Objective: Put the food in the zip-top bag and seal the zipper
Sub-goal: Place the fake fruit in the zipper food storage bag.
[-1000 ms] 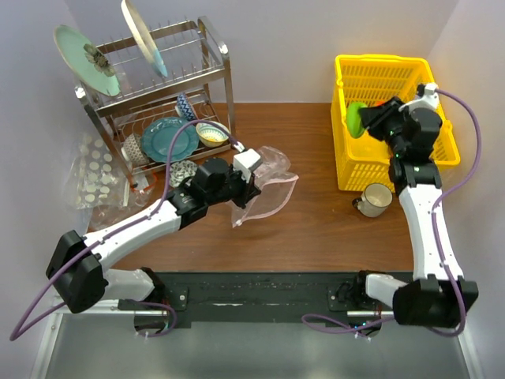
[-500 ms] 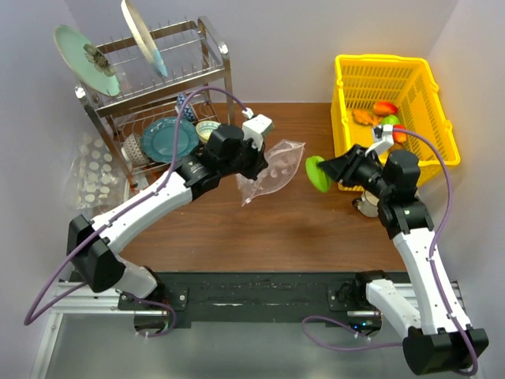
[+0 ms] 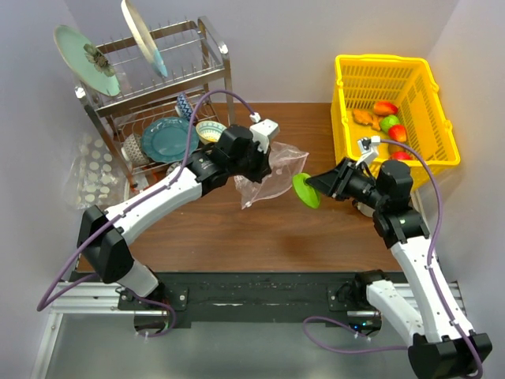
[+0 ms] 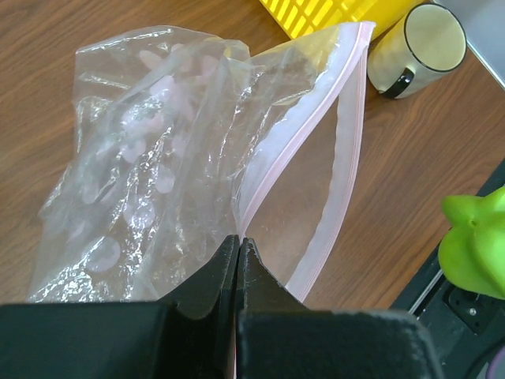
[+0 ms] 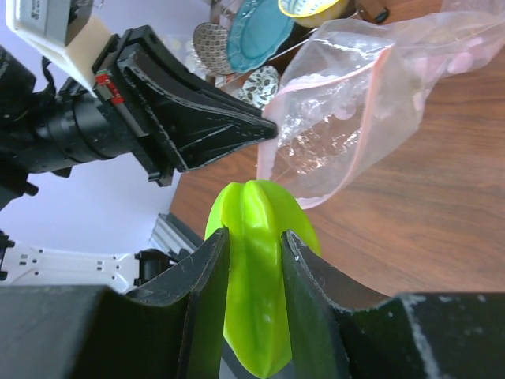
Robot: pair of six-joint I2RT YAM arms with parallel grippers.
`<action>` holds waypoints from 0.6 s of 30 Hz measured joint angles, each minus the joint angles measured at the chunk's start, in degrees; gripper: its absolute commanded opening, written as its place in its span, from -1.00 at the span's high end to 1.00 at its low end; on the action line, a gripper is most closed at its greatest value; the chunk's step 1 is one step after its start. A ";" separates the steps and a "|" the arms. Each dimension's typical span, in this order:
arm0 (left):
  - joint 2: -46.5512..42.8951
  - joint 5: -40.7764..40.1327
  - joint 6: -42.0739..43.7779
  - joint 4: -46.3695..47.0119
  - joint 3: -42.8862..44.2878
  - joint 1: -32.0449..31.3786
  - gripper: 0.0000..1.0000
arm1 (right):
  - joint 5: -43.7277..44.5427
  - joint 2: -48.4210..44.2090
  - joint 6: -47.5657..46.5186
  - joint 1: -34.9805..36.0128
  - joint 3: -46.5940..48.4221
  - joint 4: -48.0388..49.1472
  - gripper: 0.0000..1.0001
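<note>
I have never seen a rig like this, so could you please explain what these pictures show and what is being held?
These are two robot arms bolted to a wooden table, each ending in a two-finger gripper. The wide picture looks down from above; the other two come from cameras on the wrists. The left gripper is shut on the mouth edge of the zip-top bag, holding it open. The right gripper clamps a green toy fruit close to that mouth. More toy food lies in the yellow basket; a mug and a dish rack stand nearby.
</note>
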 measured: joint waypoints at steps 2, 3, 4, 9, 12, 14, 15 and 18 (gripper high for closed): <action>0.00 0.37 -0.13 0.00 0.00 -0.07 1.00 | -0.02 0.15 0.50 0.57 -0.24 0.83 0.31; 0.00 0.66 -0.17 0.04 0.00 -0.11 1.00 | 0.00 0.39 0.83 1.01 -0.59 1.68 0.31; 0.00 0.92 -0.20 0.04 0.00 -0.17 1.00 | 0.02 0.66 1.25 1.42 -1.01 2.49 0.32; 0.00 2.73 -0.28 0.07 0.00 -0.74 1.00 | 0.98 5.29 2.73 4.42 -2.49 6.08 0.33; -0.04 4.13 -1.16 0.26 -0.02 -1.03 1.00 | 1.84 8.59 3.74 5.44 -3.52 8.46 0.32; -0.13 5.22 -1.64 0.98 -0.15 -1.18 1.00 | 2.89 10.34 4.31 5.84 -3.96 9.75 0.32; -0.37 5.90 -1.88 1.70 -0.57 -1.22 1.00 | 3.21 10.88 4.39 5.97 -3.98 10.01 0.32; -1.51 6.75 -2.93 2.43 -2.21 -1.18 1.00 | 5.92 12.66 4.37 6.19 -3.98 10.47 0.32</action>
